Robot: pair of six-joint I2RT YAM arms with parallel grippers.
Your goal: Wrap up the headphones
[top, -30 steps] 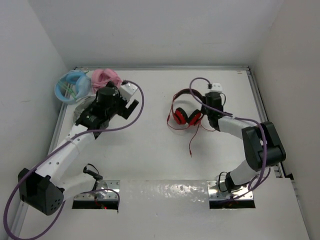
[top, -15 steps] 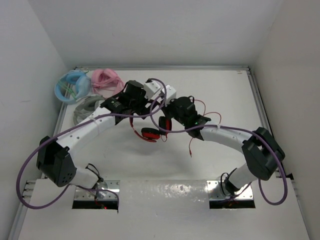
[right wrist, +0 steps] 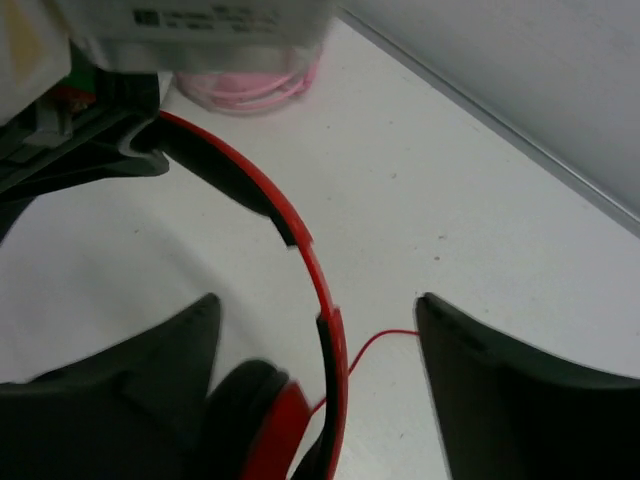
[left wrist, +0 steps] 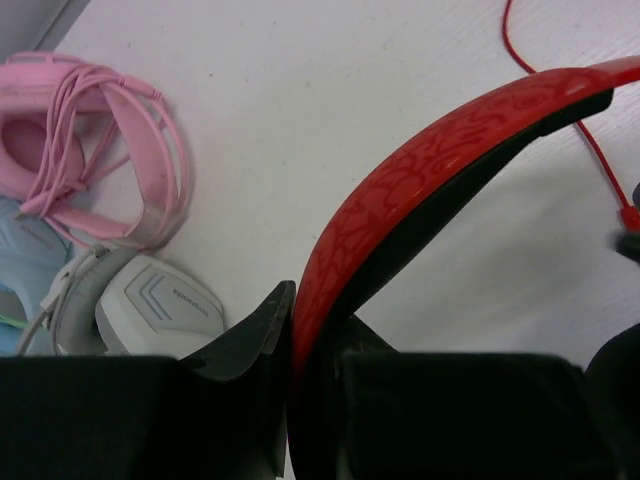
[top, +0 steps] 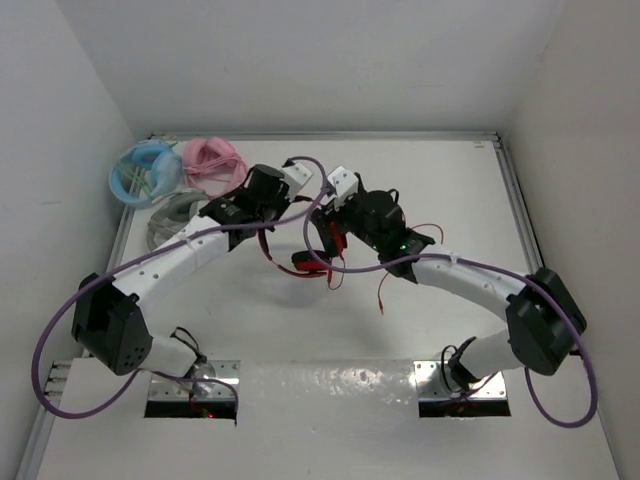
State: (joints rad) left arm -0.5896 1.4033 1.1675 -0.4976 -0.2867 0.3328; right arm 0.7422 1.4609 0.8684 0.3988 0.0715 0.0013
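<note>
Compared with a second back, both arms are now together mid-bench, and the headphones (top: 310,262) are with them instead of lying flat at right-centre.

The left end effector (left wrist: 305,330) is closed on the red headband (left wrist: 430,160). In the left wrist view the band rises out from between the dark fingers and arcs up to the right. The right end effector (right wrist: 318,305) is spread wide with nothing held; the band runs between its fingers without touching either, and one ear cup (right wrist: 262,420) sits low between them.

The headphones look lifted at the band end, with the ear cup hanging toward the bench (top: 470,190). I can't tell whether the cup touches it.

Key relation: the band's long arc runs from the left end effector across to the right one. The thin red cable (top: 382,298) trails off on the right arm's side, and its loose end lies on the bench toward the bases, just near-side of the right forearm. So the right arm is the nearer one to the cable and the free one — judgement: left holds as anchor while right goes down and back for the cable to start winding. Wrapping has not begun, since no cable is seen around the band.

The pink pair (left wrist: 90,150) and grey headset (left wrist: 150,300) sit at far left, well apart from the action, with a blue pair (top: 145,170) beside them.
</note>
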